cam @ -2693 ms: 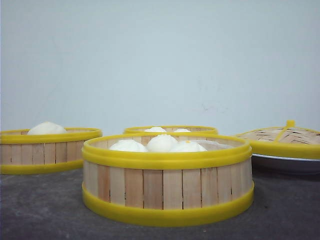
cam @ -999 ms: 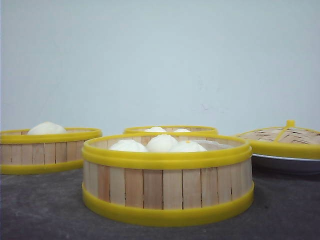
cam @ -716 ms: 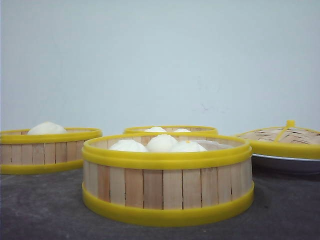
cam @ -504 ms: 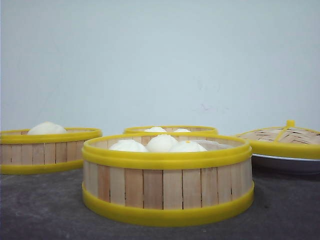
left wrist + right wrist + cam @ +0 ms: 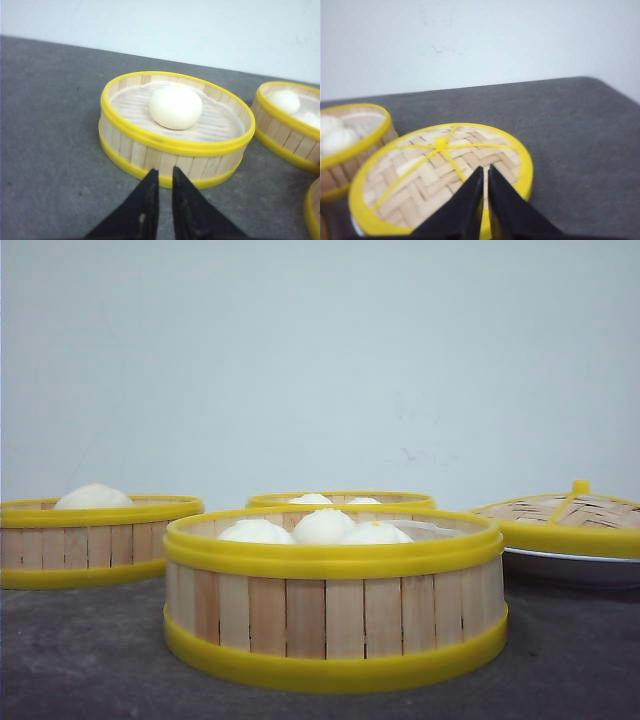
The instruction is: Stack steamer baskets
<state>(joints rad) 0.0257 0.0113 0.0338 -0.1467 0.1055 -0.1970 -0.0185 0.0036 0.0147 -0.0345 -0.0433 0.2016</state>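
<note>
Three steamer baskets stand apart on the dark table. The nearest steamer basket (image 5: 335,610) holds three white buns. A second steamer basket (image 5: 90,545) with one bun sits at the left, and a third (image 5: 340,499) lies behind the nearest. Neither gripper shows in the front view. My left gripper (image 5: 165,172) is shut and empty, its tips just short of the one-bun basket (image 5: 175,150). My right gripper (image 5: 485,170) is shut and empty above the woven lid (image 5: 420,180).
The domed woven lid (image 5: 565,520) with a yellow rim rests on a white plate (image 5: 570,568) at the right. The table's rounded far corner (image 5: 600,85) shows beyond the lid. A pale wall stands behind everything.
</note>
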